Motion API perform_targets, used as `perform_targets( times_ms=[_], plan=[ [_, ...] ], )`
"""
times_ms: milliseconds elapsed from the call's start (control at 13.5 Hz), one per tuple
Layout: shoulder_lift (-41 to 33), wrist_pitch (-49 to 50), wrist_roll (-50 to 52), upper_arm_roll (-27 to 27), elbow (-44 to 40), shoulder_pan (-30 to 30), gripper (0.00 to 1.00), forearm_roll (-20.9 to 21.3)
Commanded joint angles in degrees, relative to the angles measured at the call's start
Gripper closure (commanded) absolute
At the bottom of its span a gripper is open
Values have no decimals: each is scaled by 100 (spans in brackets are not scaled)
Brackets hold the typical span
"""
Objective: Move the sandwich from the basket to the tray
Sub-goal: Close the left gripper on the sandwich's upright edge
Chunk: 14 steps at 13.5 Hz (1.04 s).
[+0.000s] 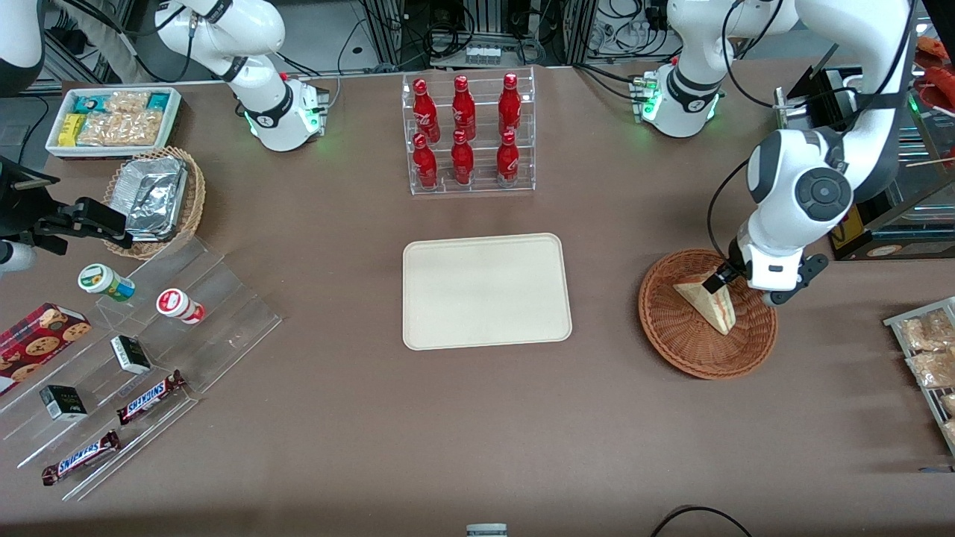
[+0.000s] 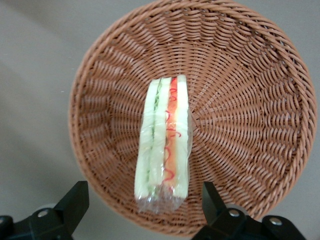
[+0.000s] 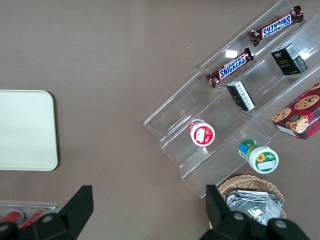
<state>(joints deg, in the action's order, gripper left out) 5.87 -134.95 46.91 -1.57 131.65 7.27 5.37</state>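
Note:
The sandwich (image 1: 709, 304) is a pale bread wedge in clear film, standing on edge in the reddish-brown wicker basket (image 1: 675, 350). Its green and orange-red filling stripes face the wrist camera (image 2: 165, 145). My left gripper (image 1: 746, 289) hangs well above the basket. It is open, and its black fingers (image 2: 75, 200) are still well above the sandwich. The gripper (image 2: 142, 205) holds nothing. The basket (image 2: 240, 100) holds only the sandwich. The cream tray (image 1: 485, 291) lies bare mid-table, toward the parked arm from the basket.
A clear rack of red bottles (image 1: 468, 134) stands farther from the front camera than the tray. A wire rack of snack packets (image 1: 929, 350) sits at the working arm's end. A stepped acrylic shelf (image 1: 142, 350), a tan foil basket (image 1: 153, 201) and a white snack bin (image 1: 112, 119) lie toward the parked arm's end.

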Motion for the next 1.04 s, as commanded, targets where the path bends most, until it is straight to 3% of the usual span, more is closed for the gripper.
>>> perform_targets(
  times_ms=[0, 370, 519, 667, 963],
  plan=[
    [177, -453, 178, -10, 168, 2, 0, 122],
    [616, -909, 187, -10, 168, -15, 3, 122],
    [714, -928, 448, -10, 107, -6, 34, 70],
    [732, -893, 871, -1, -42, 29, 100, 87],
    [749, 105, 855, 86, -665, 37, 100, 131]
  ],
)
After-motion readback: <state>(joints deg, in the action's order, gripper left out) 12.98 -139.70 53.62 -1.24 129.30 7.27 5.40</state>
